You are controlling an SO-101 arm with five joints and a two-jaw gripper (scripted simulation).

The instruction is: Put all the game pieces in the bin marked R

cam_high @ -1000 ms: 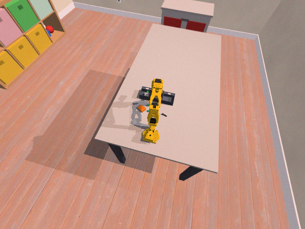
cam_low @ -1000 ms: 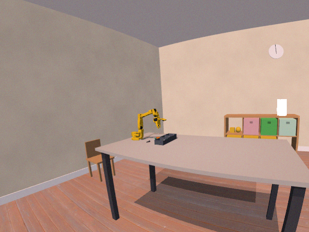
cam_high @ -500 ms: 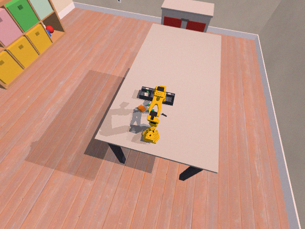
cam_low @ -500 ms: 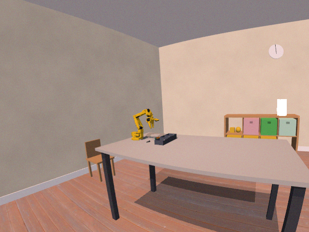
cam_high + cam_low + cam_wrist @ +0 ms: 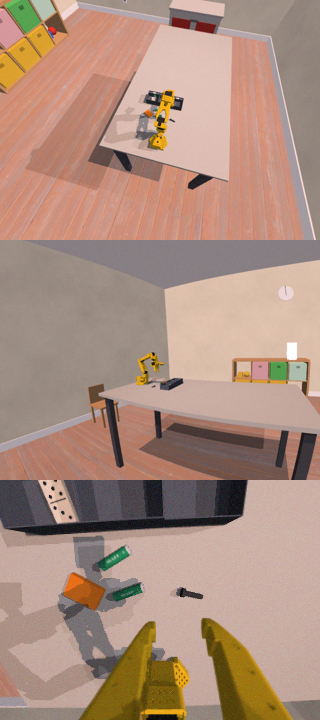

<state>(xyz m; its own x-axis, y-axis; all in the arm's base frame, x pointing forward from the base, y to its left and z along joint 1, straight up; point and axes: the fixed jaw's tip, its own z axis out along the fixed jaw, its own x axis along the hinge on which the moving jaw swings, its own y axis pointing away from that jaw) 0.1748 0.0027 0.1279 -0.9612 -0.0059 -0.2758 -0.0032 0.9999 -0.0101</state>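
Pale table (image 5: 196,77) (image 5: 219,400) (image 5: 280,605), dark legs. Dark bins (image 5: 178,107) (image 5: 165,388) (image 5: 200,522) stand joined in row. On near side of row: two green batteries (image 5: 115,558), apart, roughly side by side; orange block (image 5: 148,113) (image 5: 84,591) near them; small black bolt-like piece (image 5: 172,120) (image 5: 153,386) (image 5: 191,594) on batteries' other side. Yellow arm's base (image 5: 161,145) (image 5: 140,381) stands near table edge.
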